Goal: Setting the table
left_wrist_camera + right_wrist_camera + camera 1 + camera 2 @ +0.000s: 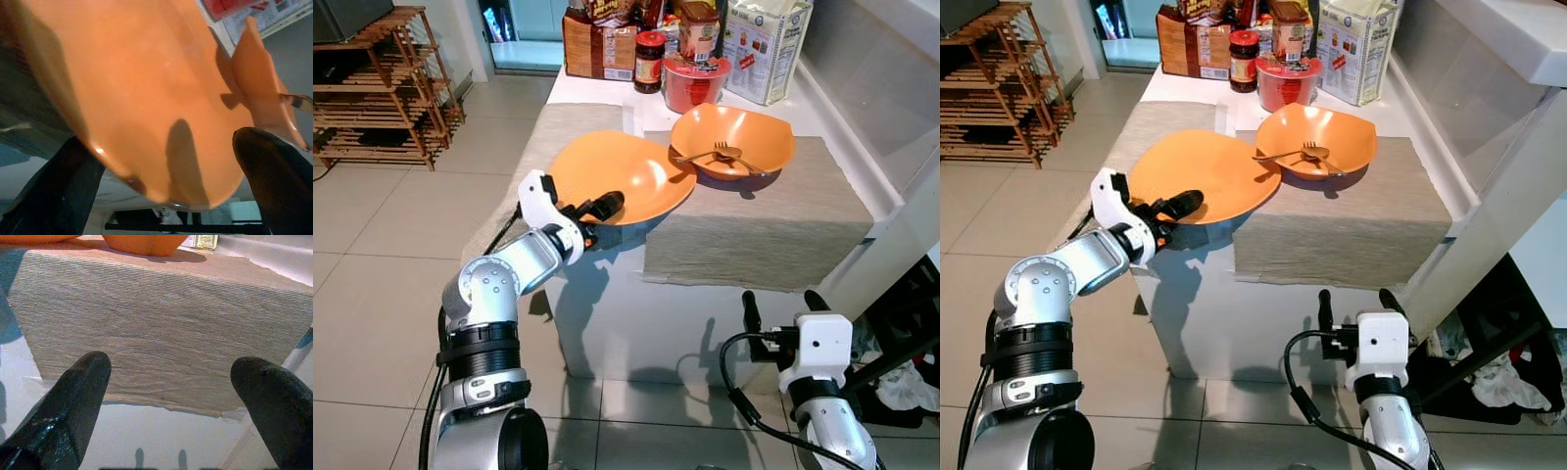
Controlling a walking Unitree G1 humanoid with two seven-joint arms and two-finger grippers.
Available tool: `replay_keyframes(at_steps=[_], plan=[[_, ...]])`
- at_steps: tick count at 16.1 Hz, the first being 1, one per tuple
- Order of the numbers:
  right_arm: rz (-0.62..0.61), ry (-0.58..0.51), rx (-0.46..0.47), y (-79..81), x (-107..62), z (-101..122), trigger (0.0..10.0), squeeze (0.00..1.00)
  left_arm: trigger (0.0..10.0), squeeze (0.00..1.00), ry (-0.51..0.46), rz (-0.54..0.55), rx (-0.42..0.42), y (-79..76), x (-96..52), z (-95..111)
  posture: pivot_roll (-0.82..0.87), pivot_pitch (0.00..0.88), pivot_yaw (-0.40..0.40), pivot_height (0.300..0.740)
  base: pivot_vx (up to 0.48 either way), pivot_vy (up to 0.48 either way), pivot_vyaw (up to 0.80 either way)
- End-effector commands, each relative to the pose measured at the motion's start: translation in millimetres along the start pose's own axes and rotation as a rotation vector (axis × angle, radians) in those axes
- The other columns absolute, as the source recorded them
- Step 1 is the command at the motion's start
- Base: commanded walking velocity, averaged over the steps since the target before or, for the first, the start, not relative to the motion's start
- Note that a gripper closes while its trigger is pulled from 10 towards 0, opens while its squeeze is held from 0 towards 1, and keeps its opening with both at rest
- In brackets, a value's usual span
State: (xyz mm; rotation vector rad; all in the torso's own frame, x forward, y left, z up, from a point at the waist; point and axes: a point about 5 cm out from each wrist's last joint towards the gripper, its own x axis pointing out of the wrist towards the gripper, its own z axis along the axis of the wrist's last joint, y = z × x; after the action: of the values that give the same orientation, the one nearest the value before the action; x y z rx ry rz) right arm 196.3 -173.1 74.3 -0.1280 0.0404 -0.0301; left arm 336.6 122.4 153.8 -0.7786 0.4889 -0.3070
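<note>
An orange plate rests tilted over the near-left part of the table, its rim overlapping two beige placemats. My left gripper is open around the plate's near rim, one black finger on top and the other underneath; the left wrist view has the plate between the fingers. An orange bowl with a fork in it sits on the right placemat. My right gripper hangs open below the table's front edge, facing the overhanging placemat.
At the back of the table stand a red bowl, a jar, a carton and boxes. A wooden rack is on the tiled floor at the left. A white counter edge runs along the right.
</note>
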Motion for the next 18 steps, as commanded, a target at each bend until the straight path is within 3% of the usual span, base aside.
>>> replay_keyframes(at_steps=[1,2,3,4,9,18], plan=[[-0.001,0.000,-0.005,0.3,-0.6,2.3,10.0,0.00,10.0,0.00,0.007,0.046,0.017,3.4,1.7,-1.2,-0.10,0.028,0.034,0.740,0.000,0.000,0.00],[-0.001,0.000,-0.005,0.4,-0.6,2.3,10.0,0.00,8.5,0.00,0.007,0.061,0.015,5.5,1.8,-1.7,-0.10,0.028,0.034,0.740,0.000,0.000,0.00],[-0.001,0.000,-0.005,0.5,-0.7,2.3,10.0,0.00,4.7,0.00,0.004,0.096,0.008,10.1,1.9,-2.3,-0.10,0.030,0.034,0.740,0.000,0.000,0.00],[-0.001,0.001,-0.004,0.7,-0.7,2.2,10.0,0.00,0.3,0.00,0.005,0.177,0.000,20.9,1.5,-3.5,-0.10,0.030,0.034,0.740,0.000,0.000,0.00],[-0.002,0.001,-0.006,-0.1,-0.2,2.8,10.0,0.00,0.0,0.00,-0.041,0.198,0.023,21.1,2.8,0.3,-0.10,0.035,0.032,0.740,0.000,0.000,0.00],[-0.001,0.004,-0.007,-0.1,-0.8,2.9,10.0,0.00,0.0,0.00,-0.168,0.139,-0.050,10.1,-1.2,13.9,-0.10,0.039,0.029,0.740,0.000,0.000,0.00]])
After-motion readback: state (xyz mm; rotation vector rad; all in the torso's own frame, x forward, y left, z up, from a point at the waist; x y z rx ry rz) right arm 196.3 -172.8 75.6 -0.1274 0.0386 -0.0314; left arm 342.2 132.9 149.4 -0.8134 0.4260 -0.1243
